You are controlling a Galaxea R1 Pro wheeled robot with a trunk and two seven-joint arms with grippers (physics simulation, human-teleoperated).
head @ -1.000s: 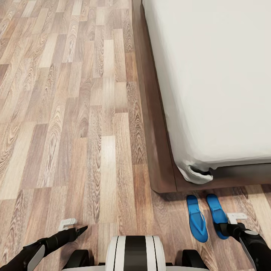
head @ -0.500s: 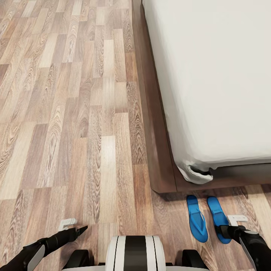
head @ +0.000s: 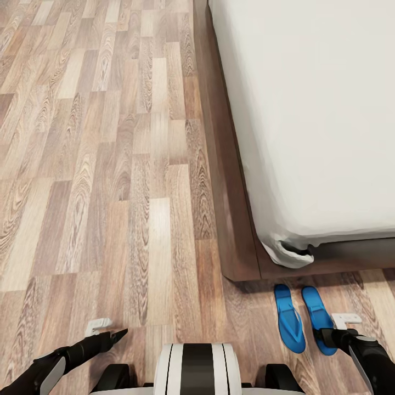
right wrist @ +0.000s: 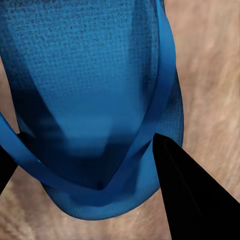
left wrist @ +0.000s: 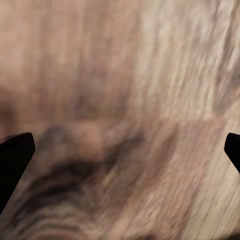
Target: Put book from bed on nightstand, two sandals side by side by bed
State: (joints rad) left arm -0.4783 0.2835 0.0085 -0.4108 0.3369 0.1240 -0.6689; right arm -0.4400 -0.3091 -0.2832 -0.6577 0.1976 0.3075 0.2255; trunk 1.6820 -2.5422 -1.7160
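Two bright blue sandals lie side by side on the wood floor just off the foot corner of the bed (head: 233, 230). The left sandal (head: 289, 319) lies free. My right gripper (head: 325, 336) is at the toe end of the right sandal (head: 316, 308). In the right wrist view its dark fingers (right wrist: 185, 190) flank that sandal (right wrist: 95, 75) and its strap, closed in on it. My left gripper (head: 122, 332) hovers low over bare floor, and its fingers (left wrist: 12, 155) stand wide open. The book and the nightstand are out of view.
The white mattress (head: 318, 109) on its dark brown frame takes up the right side. Wood plank floor (head: 99, 164) stretches along the bed's left side. My white and black base (head: 196, 367) sits at the bottom middle.
The view has shifted slightly. My right gripper and the right sandal have slid a little toward me and to the right. The left arm has not moved.
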